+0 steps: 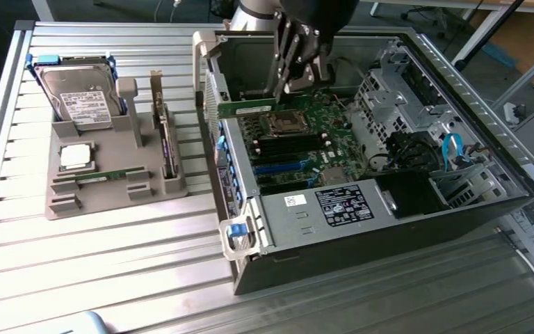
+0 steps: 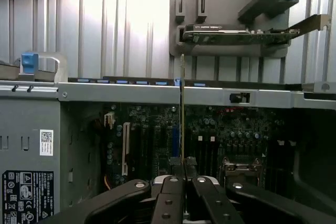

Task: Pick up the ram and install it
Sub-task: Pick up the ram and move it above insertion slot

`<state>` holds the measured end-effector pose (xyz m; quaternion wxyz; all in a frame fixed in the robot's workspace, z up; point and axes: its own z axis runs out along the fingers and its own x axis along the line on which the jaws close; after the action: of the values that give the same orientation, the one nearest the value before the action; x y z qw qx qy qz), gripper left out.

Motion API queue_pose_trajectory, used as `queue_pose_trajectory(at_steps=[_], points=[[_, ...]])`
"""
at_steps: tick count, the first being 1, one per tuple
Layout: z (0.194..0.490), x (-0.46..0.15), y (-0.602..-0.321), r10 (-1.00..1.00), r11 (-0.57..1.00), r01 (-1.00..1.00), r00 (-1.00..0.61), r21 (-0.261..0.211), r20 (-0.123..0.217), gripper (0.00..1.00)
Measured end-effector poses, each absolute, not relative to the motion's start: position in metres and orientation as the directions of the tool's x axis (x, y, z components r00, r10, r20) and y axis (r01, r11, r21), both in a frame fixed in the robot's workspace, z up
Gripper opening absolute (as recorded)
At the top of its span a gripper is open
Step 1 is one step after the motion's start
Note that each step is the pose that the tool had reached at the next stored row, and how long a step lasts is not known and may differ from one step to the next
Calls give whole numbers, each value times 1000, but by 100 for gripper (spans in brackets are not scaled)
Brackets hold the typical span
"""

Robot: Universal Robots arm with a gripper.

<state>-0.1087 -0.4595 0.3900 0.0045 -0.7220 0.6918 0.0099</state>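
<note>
The pincer (image 1: 290, 89) is pressed together on the ram (image 1: 248, 109), pinching one end of the green stick so that the rest juts out from its fingertips. In the wrist view the ram (image 2: 182, 114) shows edge-on, a thin upright line rising from between the dark fingers (image 2: 169, 198). Pincer and ram hang above the open computer case (image 1: 388, 243), with the motherboard (image 1: 313, 132) beneath them. Well away from the pincer, outside the case, a grey holder (image 1: 109, 198) on the table (image 1: 109, 264) carries a second stick (image 1: 108, 175) lying flat.
</note>
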Motion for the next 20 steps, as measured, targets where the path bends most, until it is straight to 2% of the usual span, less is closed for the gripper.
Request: queue_pose_trajectory(at_steps=[20], points=[[390, -30, -460, -999, -49, -999, 49, 9, -21, 12]])
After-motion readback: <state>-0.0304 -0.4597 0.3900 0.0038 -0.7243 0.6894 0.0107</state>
